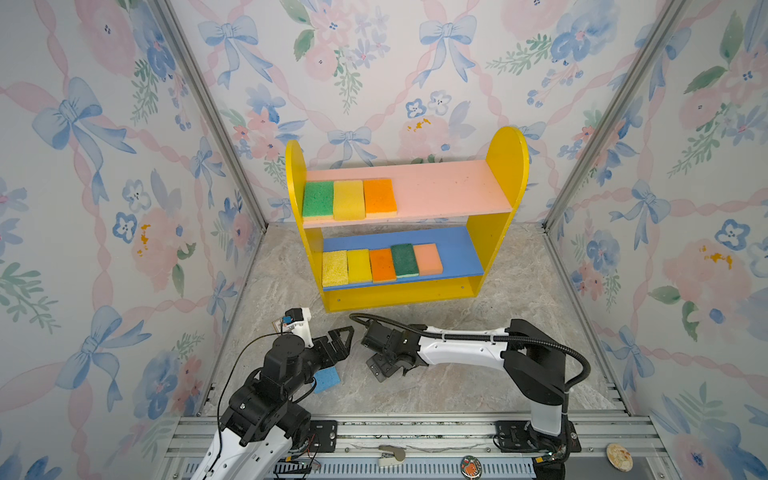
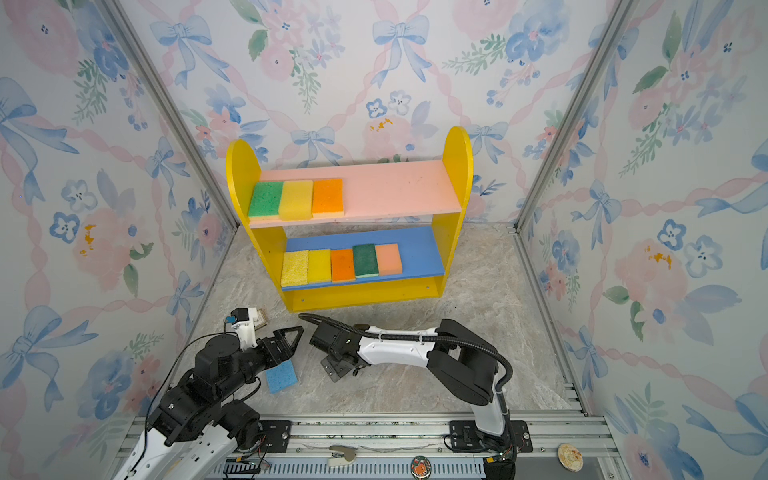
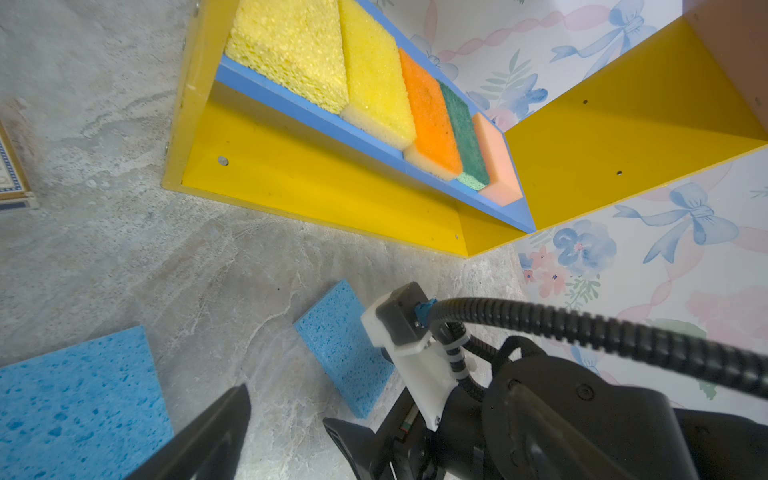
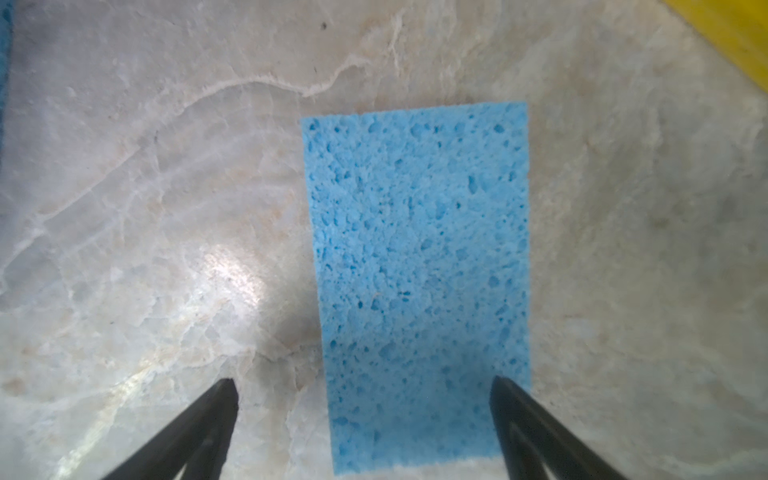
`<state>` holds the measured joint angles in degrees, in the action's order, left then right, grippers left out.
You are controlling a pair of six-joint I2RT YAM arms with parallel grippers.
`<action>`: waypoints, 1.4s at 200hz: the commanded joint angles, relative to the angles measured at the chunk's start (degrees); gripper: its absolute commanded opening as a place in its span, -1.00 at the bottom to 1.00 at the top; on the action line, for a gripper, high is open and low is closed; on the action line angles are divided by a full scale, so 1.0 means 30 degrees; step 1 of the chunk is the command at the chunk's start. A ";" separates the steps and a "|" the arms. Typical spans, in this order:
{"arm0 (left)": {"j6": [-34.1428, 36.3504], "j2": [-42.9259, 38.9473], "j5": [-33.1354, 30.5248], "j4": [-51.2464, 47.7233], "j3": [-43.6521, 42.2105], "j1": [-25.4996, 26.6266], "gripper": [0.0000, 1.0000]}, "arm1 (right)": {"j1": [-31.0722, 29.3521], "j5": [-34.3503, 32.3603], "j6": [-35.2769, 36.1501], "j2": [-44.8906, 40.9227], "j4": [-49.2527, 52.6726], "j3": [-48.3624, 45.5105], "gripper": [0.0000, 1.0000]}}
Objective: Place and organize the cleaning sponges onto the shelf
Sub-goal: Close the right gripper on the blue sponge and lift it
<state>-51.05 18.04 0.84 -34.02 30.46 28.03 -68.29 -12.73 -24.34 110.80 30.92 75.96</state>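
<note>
Left gripper (image 1: 341, 337) and right gripper (image 1: 384, 368), both spread wide, empty; both top views: shelf (image 1: 505, 166) holds eight cleaning sponges (image 1: 349, 199), one blue sponge (image 1: 326, 380) on table (image 1: 457, 386); left wrist adds second blue sponge (image 3: 345, 345); right wrist: that sponge beneath its parted jaws.

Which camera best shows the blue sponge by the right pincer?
Right wrist view: the blue sponge looks big, nearly whole. The left wrist view shows part; in both top views the right arm hides it.
</note>
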 commanded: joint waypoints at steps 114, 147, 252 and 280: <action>0.0600 0.0109 -0.0076 -0.0115 -0.0197 -0.0170 0.96 | 0.1724 0.1608 0.1097 0.0786 -0.0381 -0.0330 0.94; 0.0597 0.0109 0.0007 -0.0115 -0.0192 -0.0174 0.96 | 0.1739 0.2105 0.0842 0.1223 -0.0987 -0.0766 0.95; -0.0643 0.0497 0.1777 0.1369 -0.0655 -0.0177 0.96 | 0.1590 0.0832 -0.0697 -0.2423 -0.2218 -0.2968 0.35; -0.2580 0.0786 0.4712 0.4971 -0.2555 -0.0174 0.96 | 0.1539 0.0787 -0.1559 -0.4468 -0.2198 -0.3614 0.35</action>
<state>-53.45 19.35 6.59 -28.69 27.27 27.92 -63.42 -9.30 -25.89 103.42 24.73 66.50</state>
